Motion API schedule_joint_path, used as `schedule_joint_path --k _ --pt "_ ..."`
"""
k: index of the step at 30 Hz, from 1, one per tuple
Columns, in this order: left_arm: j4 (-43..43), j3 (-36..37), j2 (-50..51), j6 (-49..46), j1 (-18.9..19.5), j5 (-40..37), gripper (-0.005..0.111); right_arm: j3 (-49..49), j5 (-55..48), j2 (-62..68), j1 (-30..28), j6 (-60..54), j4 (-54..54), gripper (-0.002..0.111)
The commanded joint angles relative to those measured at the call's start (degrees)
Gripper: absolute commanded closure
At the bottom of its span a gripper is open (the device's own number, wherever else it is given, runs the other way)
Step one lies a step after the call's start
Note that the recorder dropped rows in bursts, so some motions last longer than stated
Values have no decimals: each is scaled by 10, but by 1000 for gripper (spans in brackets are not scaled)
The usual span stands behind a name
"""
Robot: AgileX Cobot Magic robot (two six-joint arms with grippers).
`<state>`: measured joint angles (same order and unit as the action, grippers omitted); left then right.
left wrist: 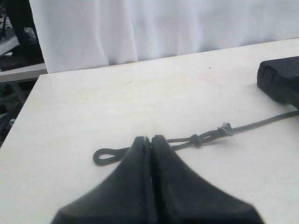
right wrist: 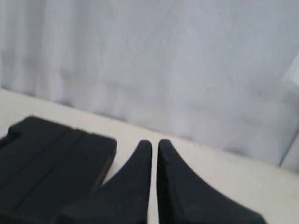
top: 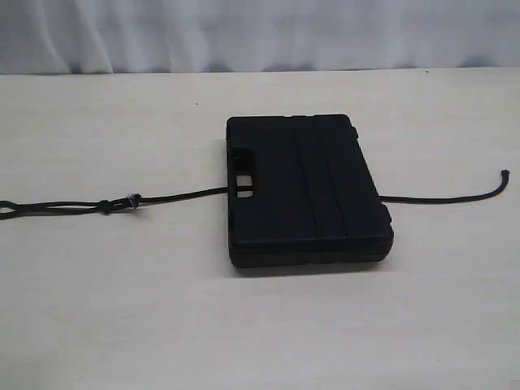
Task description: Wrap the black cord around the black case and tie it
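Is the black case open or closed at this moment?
Closed. The black case lies flat on the table, and its two halves meet with no gap along the near edge.

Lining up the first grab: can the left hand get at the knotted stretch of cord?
Probably yes: the cord lies bare on the table just beyond the shut left hand.

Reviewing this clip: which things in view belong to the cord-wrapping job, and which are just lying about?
Belongs to the job:
- black cord, running under the case
- black case
- left gripper and right gripper, both shut and empty

Just there:
- table
- white curtain
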<state>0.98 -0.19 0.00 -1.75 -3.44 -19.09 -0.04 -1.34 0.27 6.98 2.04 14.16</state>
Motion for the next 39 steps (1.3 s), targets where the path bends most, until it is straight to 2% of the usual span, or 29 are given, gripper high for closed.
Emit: schedule_joint_path --k 1,5,7,9,12,13,15,17,19,21,24,26,28,30,31,33,34,36,38,39 --pt "0 2 0 1 -5 6 107 0 202 -3 -2 12 -5 104" --pt "0 2 0 1 -5 6 107 0 442 -3 -2 149 -28 104" --pt "0 2 0 1 -5 6 107 0 492 -3 -2 209 -39 104" --pt "0 2 0 1 -5 6 107 -37 449 -3 -2 265 -35 104" --pt "0 2 0 1 -5 6 107 -137 235 -3 -2 322 50 104" --pt "0 2 0 1 -5 6 107 -184 171 -1 -2 366 113 102" --pt "0 2 0 1 -5 6 107 -241 82 20 -2 441 187 94" --pt "0 2 0 1 -5 6 107 -303 13 53 -2 499 262 82" --pt "0 2 0 1 -5 6 107 -355 -49 91 -2 477 281 67" --pt "0 2 0 1 -5 6 107 -401 -108 135 -2 396 263 57" --pt "0 2 0 1 -5 6 107 -476 -256 215 -2 282 186 56" --pt "0 2 0 1 -5 6 107 -527 -369 277 -2 248 146 56" --pt "0 2 0 1 -5 6 107 -578 -438 347 -2 222 93 56" --pt "0 2 0 1 -5 6 107 -655 -469 437 -2 106 -53 56" --pt "0 2 0 1 -5 6 107 -698 -485 484 -2 -38 -215 58" --pt "0 2 0 1 -5 6 107 -749 -529 544 -2 -162 -405 65" --pt "0 2 0 1 -5 6 107 -768 -552 567 -2 -184 -433 67" --pt "0 2 0 1 -5 6 107 -818 -606 631 -2 -187 -401 68" --pt "0 2 0 1 -5 6 107 -836 -582 676 27 -174 -326 68" --pt "0 2 0 1 -5 6 107 -842 -549 704 70 -139 -241 68"
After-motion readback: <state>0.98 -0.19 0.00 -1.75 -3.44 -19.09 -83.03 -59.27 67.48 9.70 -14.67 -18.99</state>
